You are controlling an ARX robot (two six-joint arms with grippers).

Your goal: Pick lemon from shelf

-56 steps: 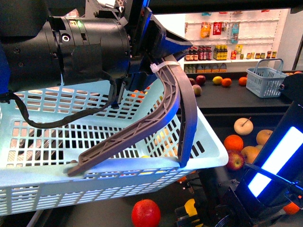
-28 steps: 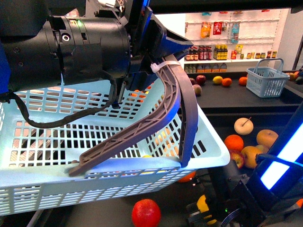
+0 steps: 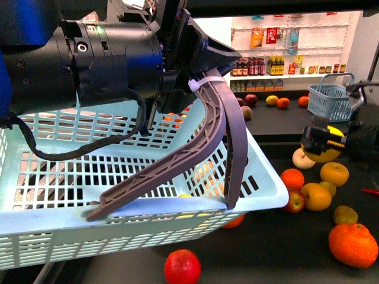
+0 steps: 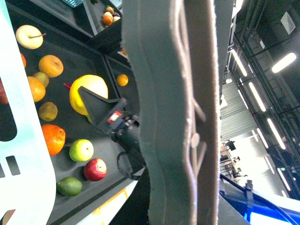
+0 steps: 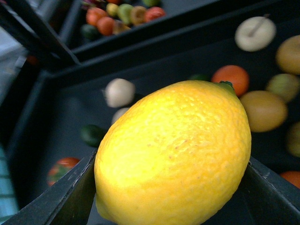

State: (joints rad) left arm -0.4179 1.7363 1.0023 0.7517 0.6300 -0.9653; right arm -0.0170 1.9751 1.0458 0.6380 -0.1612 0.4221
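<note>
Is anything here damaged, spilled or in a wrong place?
Nothing looks spilled or broken. One odd detail: a white cable tie sits on the basket handle near the left tool. The lemon is held in the right tool.

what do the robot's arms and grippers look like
The left arm is a bulky black cylinder with blue trim, a looping black cable and a white zip tie near the black left gripper. The right gripper is black, with flat wedge-shaped fingers and a small red label.

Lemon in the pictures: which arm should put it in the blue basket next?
Right. The right end effector grips the bright-yellow oval lemon, while the left end effector is busy holding the light-blue plastic basket by its grey handle.
</note>
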